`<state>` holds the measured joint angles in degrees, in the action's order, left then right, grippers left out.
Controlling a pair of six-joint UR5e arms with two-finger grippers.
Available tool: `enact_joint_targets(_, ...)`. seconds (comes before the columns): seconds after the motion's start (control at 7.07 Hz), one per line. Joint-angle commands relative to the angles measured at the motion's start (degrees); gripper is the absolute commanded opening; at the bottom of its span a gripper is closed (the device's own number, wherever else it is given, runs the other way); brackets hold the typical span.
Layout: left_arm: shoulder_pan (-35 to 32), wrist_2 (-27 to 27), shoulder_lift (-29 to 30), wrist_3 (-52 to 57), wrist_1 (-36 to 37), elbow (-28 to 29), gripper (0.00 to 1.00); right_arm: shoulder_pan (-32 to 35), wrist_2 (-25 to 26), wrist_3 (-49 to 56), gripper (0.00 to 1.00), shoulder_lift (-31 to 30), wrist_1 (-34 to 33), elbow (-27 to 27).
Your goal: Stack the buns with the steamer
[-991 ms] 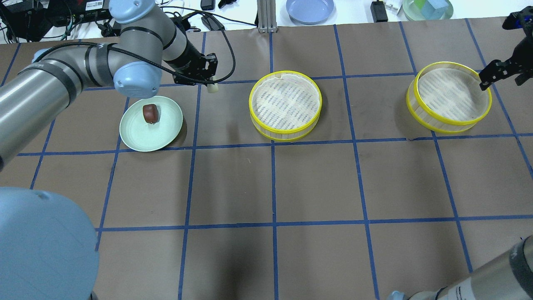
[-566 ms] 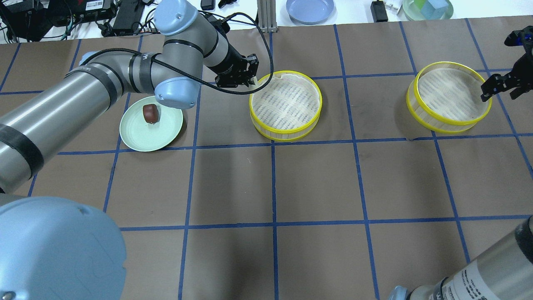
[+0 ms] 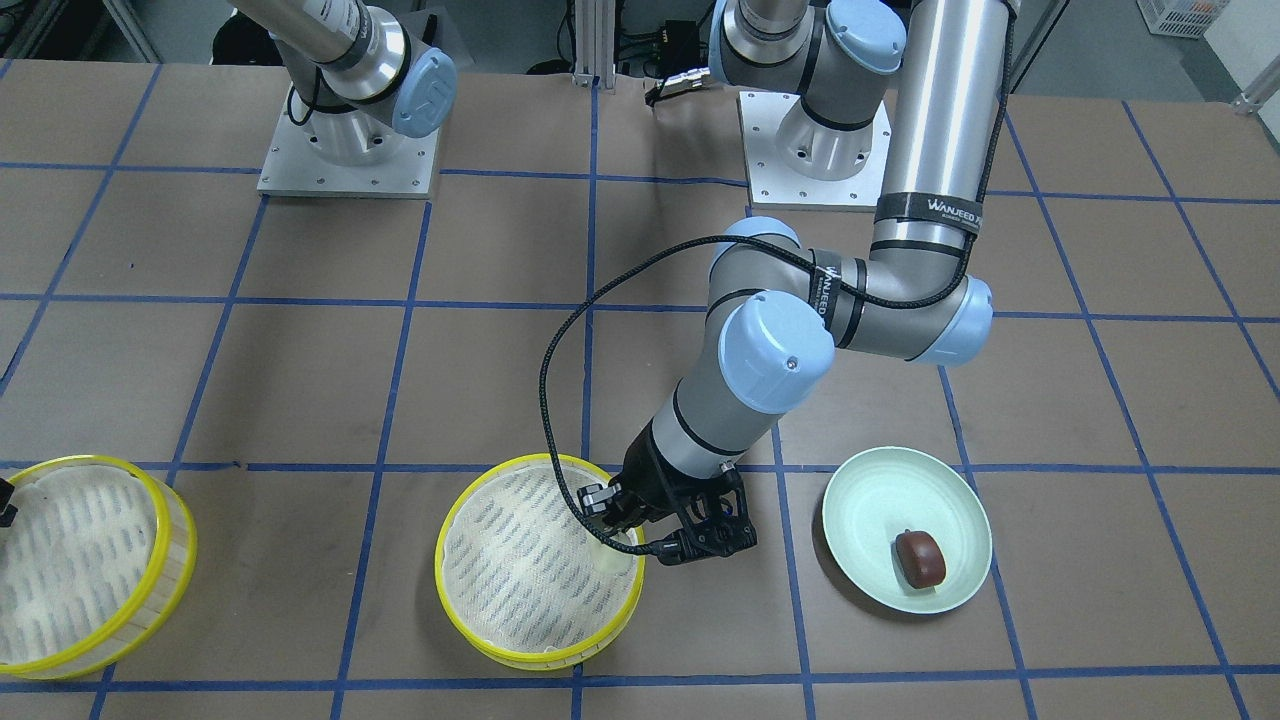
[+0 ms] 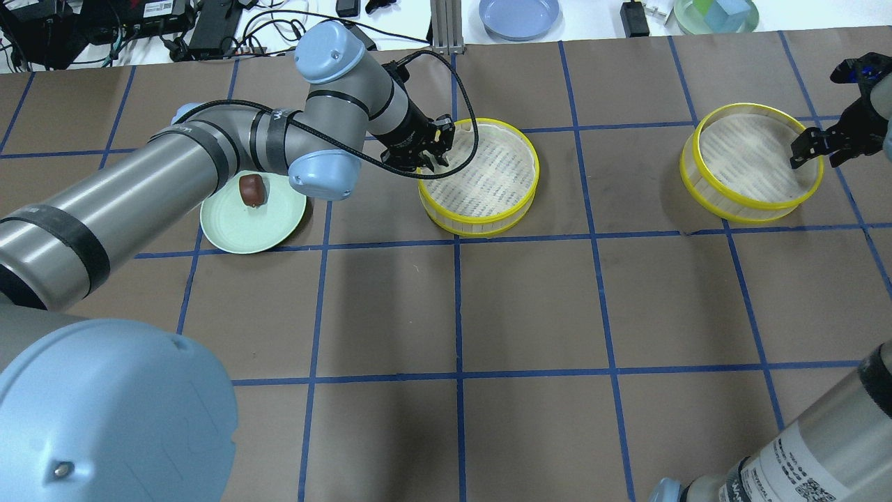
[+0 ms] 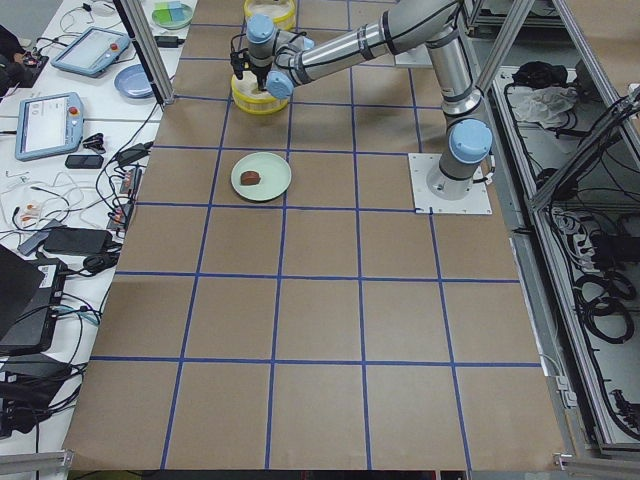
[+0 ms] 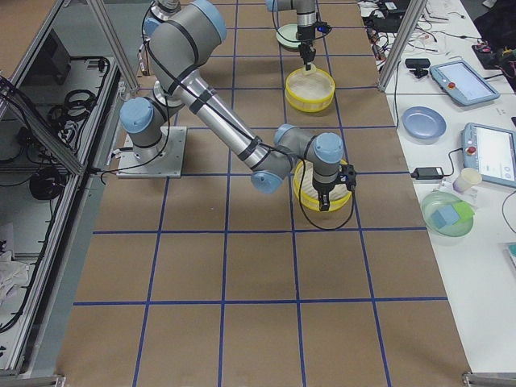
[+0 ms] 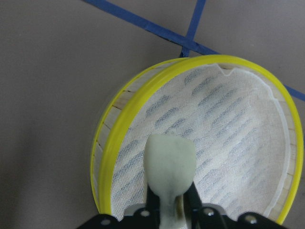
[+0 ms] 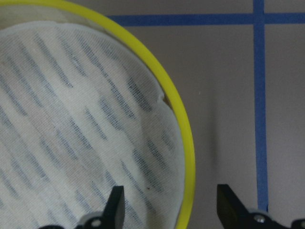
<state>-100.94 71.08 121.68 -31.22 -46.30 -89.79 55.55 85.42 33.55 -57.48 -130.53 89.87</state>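
Observation:
My left gripper (image 4: 435,150) is shut on the pale cream bun (image 7: 170,162) and holds it just inside the left rim of the middle yellow-rimmed steamer (image 4: 481,223), which also shows in the front view (image 3: 470,620). The dark reddish-brown bun (image 4: 252,189) lies on the pale green plate (image 4: 237,230) to the left; both also show in the front view, bun (image 3: 920,557) on plate (image 3: 880,500). My right gripper (image 4: 812,150) is open and empty, its jaws on either side of the right rim of the second steamer (image 4: 739,202).
Both steamers are lined with white cloth and hold nothing. A blue plate (image 4: 519,15) and a green bowl with blocks (image 4: 716,14) sit beyond the far table edge, with cables and electronics (image 4: 160,21) at the far left.
My left arm has carried the cream bun rightward from beside the green plate to the middle steamer's left rim. My right gripper has shifted slightly onto the right steamer's rim.

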Motion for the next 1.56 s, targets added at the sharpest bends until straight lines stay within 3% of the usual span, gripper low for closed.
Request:
enact_joint_targets(0.0,-0.04,0.02,0.13,-0.07,-0.37,-0.04,1.0,0.0,-0.08,0.64,0.49,1.06,-1.75,-0.23)
enact_joint_targets(0.14,-0.04,0.02,0.22,-0.16,-0.37,-0.04,1.0,0.0,-0.16,0.9,0.42,1.14,-1.75,-0.23)
enact_joint_targets(0.28,-0.22,-0.06,0.22,-1.03,-0.37,-0.04,1.0,0.0,-0.16,0.99,0.21,1.58,-1.49,-0.14)
enact_joint_targets(0.42,-0.31,-0.06,0.22,-2.6,-0.37,-0.04,1.0,0.0,-0.6,1.08,0.07,1.5,-0.09,-0.14)
enact_joint_targets(0.57,-0.31,-0.06,0.13,-2.79,-0.29,0.05,1.0,0.0,-0.6,1.34,0.0,1.5,-0.08,-0.14)
enact_joint_targets(0.71,-0.05,0.81,-2.04,-0.1,-4.03,1.09,1.0,0.0,-0.08,2.73,0.0,1.5,0.27,-0.14)
enact_joint_targets(0.99,5.81,8.52,-5.91,10.35,-17.36,4.52,1.0,0.0,0.01,2.92,0.0,-0.77,2.1,-0.23)
enact_joint_targets(1.27,11.8,19.56,-8.3,25.01,-19.7,4.19,1.0,0.69,-0.42,2.05,0.0,-3.94,4.13,-0.23)
enact_joint_targets(1.42,14.26,20.84,-8.31,30.11,-19.54,3.48,1.0,2.18,-0.95,-0.74,0.0,-5.52,7.88,-0.23)
